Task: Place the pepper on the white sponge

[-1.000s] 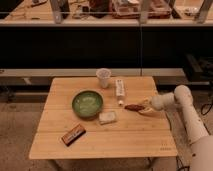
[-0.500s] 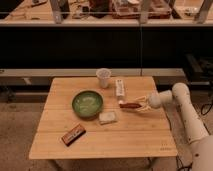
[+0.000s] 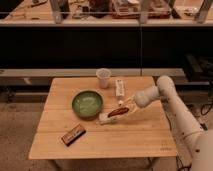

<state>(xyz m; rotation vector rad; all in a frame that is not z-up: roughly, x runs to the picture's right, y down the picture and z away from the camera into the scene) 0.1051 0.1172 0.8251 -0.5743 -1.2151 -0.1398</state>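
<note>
The pepper [image 3: 117, 112], slender and dark reddish-brown, is held in my gripper [image 3: 121, 109], which is shut on it. The arm reaches in from the right over the wooden table [image 3: 125, 140]. The pepper hangs low, just right of and partly over the white sponge [image 3: 104, 118], a small pale block lying in front of the green bowl. Whether the pepper touches the sponge cannot be told.
A green bowl [image 3: 87, 104] sits left of the sponge. A white cup [image 3: 103, 77] and a narrow white tube-like bottle [image 3: 120, 88] stand at the table's back. A flat brown bar [image 3: 73, 134] lies at the front left. Dark shelving stands behind the table.
My gripper has moved left and up with the pepper, from the table's right middle to just beside the white sponge.
</note>
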